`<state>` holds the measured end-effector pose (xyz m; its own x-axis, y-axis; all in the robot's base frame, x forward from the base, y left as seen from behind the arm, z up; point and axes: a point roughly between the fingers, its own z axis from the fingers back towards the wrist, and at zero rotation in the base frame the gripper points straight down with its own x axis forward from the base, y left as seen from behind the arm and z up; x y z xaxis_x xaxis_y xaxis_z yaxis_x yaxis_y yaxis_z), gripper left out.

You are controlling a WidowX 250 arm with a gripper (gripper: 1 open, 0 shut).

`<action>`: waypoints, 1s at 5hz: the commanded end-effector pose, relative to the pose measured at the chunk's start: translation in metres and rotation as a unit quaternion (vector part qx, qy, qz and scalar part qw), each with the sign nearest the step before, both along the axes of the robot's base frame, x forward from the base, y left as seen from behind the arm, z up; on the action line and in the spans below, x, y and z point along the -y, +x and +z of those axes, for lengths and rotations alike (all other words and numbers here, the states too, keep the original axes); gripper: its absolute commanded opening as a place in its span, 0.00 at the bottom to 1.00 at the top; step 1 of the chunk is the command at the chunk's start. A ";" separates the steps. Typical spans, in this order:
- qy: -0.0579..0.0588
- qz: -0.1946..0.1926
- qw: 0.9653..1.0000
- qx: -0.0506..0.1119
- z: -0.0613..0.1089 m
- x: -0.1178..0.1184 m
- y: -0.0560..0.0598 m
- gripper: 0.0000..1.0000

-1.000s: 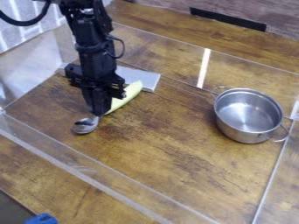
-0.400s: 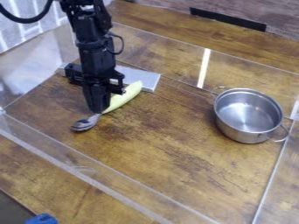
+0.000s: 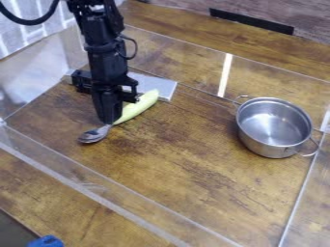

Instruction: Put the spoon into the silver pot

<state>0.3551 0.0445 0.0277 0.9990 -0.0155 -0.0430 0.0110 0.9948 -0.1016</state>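
Spoon under the closed end effector

The spoon (image 3: 134,108) lies on the tabletop (image 3: 168,183), its pale handle running beside and partly behind the shut end effector (image 3: 108,118), its metal bowl just below the tips. Behind the end effector sits a flat grey block (image 3: 156,88). Well apart, to its right in the view, stands the silver pot (image 3: 273,127).

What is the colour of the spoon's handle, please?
The handle is pale yellow-green; it shows best in the current camera view.
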 end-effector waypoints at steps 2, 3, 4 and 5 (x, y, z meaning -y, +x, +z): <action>-0.007 -0.015 1.000 -0.002 -0.005 0.019 0.011 0.00; -0.010 -0.038 0.999 -0.007 -0.005 0.022 0.011 0.00; 0.015 -0.047 0.999 0.001 0.028 0.046 0.017 0.00; 0.027 -0.109 0.993 0.025 0.063 0.083 0.029 0.00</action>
